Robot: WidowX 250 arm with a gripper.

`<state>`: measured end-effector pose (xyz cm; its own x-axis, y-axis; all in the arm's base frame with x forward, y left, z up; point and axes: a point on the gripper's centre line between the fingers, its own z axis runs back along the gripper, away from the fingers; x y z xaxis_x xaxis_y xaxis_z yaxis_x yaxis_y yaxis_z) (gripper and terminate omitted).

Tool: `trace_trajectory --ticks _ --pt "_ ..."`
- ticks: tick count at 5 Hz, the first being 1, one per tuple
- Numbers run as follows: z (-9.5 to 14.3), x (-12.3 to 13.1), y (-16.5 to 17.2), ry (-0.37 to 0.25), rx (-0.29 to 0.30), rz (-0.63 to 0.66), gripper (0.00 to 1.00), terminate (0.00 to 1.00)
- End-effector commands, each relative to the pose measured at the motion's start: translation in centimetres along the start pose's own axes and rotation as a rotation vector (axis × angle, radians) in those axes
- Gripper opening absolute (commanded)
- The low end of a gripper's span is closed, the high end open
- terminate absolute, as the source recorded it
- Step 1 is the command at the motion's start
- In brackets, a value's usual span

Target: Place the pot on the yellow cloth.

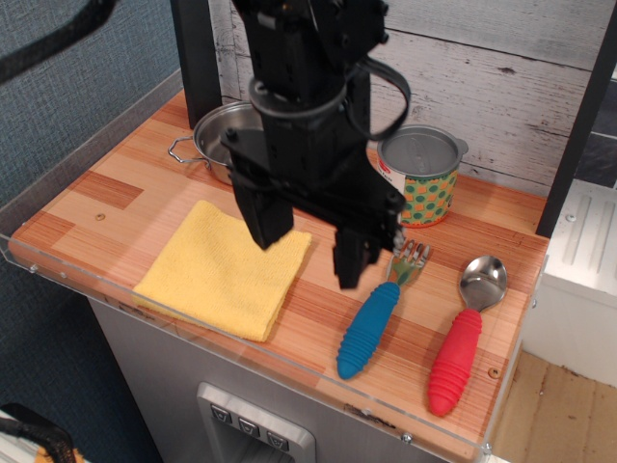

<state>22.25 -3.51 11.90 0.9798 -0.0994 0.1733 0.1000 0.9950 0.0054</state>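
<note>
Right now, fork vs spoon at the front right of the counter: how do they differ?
The fork has a blue ribbed handle; the spoon has a red one. The fork ends in tines, the spoon in a rounded shiny bowl. The fork lies nearer the yellow cloth, with the gripper close above it; the spoon sits further right, in the open. Both lie flat, roughly parallel, heads pointing toward the back wall.

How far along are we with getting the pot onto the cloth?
Nothing done yet: the shiny steel pot sits at the back of the wooden counter, apart from the square yellow cloth. The black gripper hangs open and empty above the cloth's right edge. Grasping, carrying and placing remain.
</note>
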Motion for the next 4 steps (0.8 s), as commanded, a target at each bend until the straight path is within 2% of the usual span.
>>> trace_trajectory --ticks 1,2,4 --pt "-0.1 3.6 4.9 -0.024 0.020 0.102 1.00 0.00" --pt "-0.3 5.0 7.1 -0.037 0.023 0.149 1.00 0.00" --pt "-2.2 8.2 10.1 -0.071 0.099 -0.042 1.00 0.00"
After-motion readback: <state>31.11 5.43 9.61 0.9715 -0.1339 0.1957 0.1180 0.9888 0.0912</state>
